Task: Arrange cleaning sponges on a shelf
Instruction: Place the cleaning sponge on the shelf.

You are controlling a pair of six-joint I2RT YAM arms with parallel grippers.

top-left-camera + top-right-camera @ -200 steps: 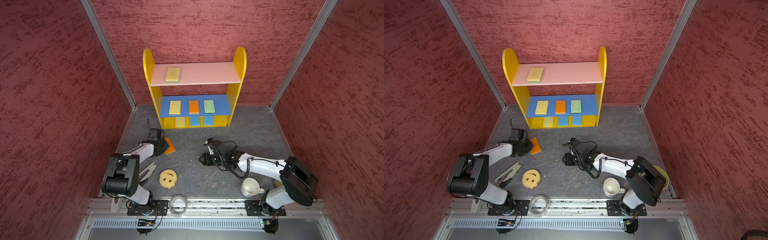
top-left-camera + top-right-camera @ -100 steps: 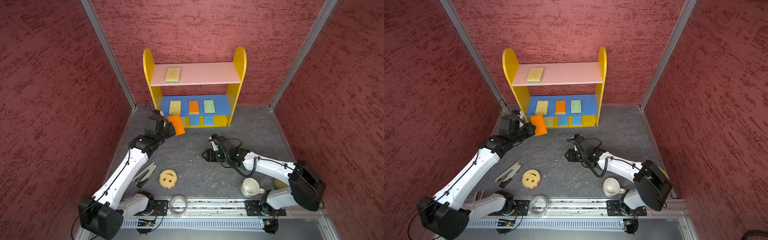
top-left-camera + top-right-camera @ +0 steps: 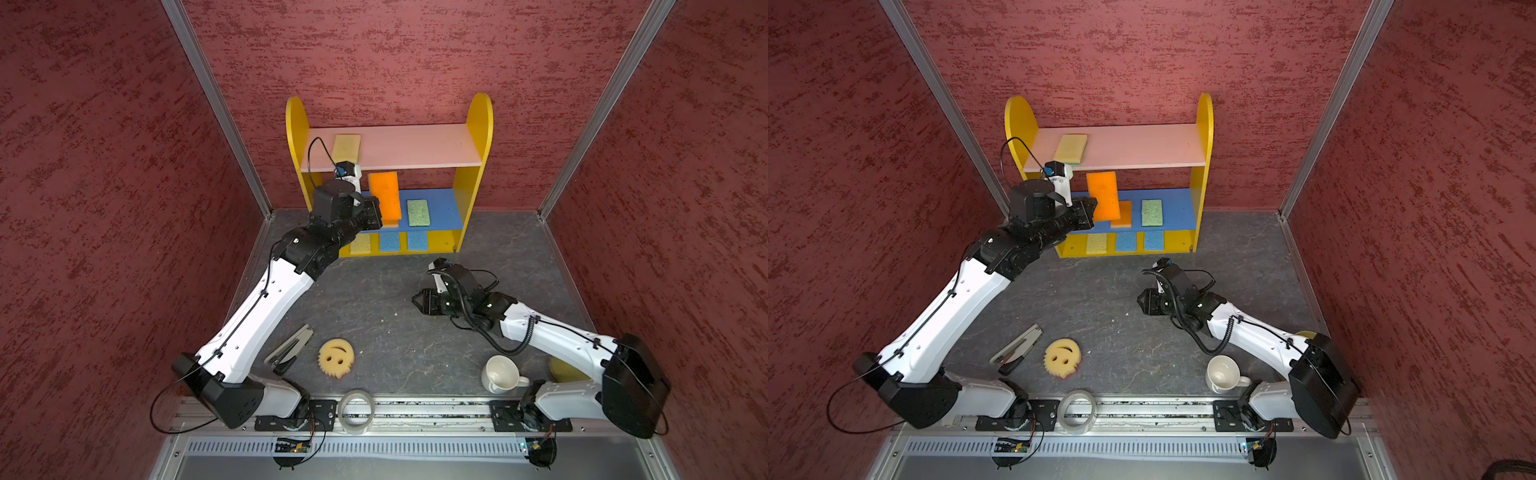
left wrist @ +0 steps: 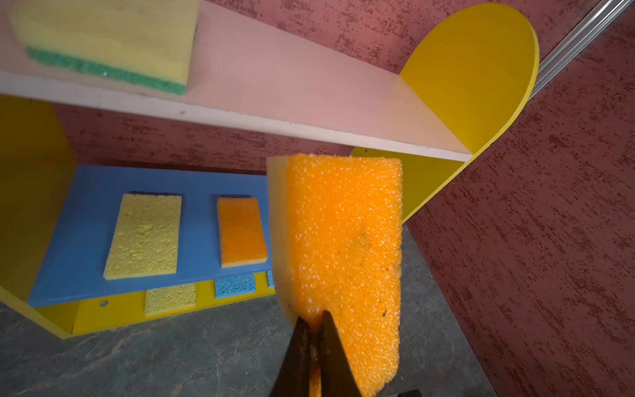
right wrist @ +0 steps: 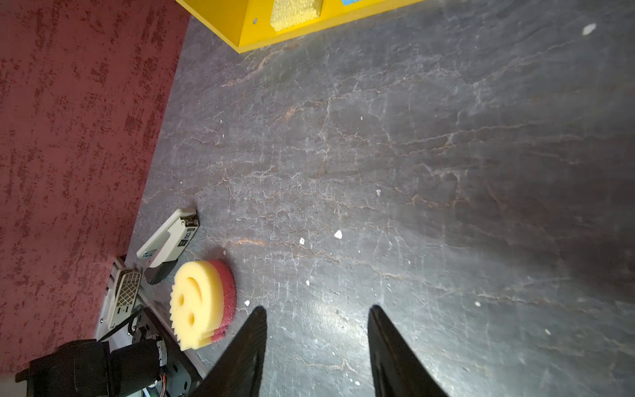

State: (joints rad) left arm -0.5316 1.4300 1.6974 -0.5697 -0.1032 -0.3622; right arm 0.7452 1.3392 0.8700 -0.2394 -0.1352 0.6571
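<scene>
Red walls stand round a grey table (image 3: 374, 299). Near its front edge lie a stapler (image 3: 291, 349) and a smiley sponge (image 3: 336, 357). At the back edge the left gripper (image 3: 377, 212) is clamped on an orange sponge (image 3: 385, 195), held up on end in front of the shelf (image 3: 478, 120). The right gripper (image 3: 417, 301) hangs over the middle, jaws apart, holding nothing.

left tool (image 4: 314, 321): raised, clamped | right tool (image 5: 316, 309): low, jaws apart
</scene>
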